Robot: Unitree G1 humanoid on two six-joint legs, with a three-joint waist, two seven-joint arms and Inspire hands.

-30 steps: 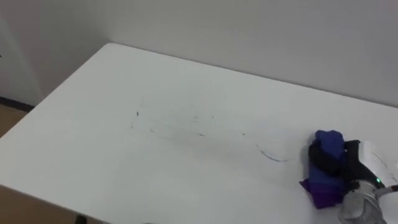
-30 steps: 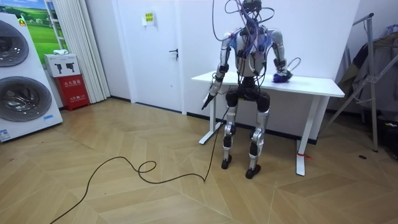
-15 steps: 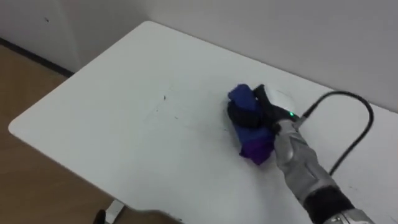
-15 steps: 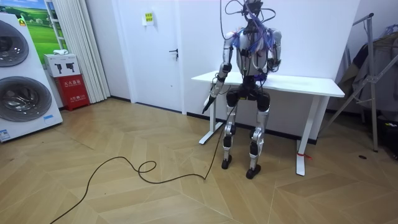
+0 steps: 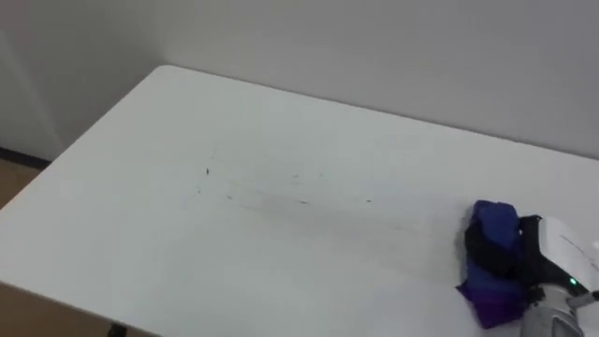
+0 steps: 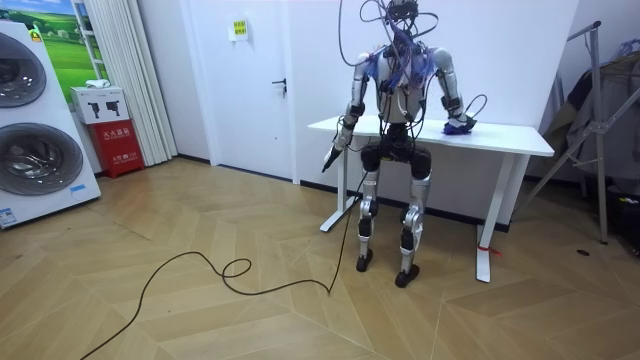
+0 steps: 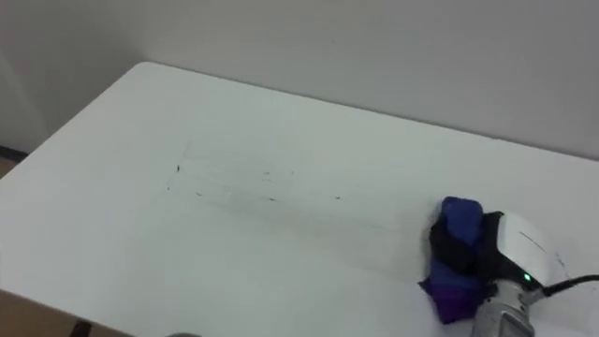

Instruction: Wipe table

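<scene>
Stands at the white counter's (image 5: 140,234) front edge. Presses the blue-purple cloth (image 5: 494,221) onto the counter's right part with right hand (image 5: 547,245), dark fingers (image 5: 481,251) curled round it, right of faint pen marks (image 5: 281,195). Hangs left hand (image 6: 332,152) beside the counter's left end, fingers straight.

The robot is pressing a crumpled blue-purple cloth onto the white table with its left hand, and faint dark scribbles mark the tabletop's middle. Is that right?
Not quite: it is the right hand, coming in from the lower right of the left eye view, that presses the crumpled blue-purple cloth onto the white table. The faint dark scribbles do mark the tabletop's middle.
</scene>
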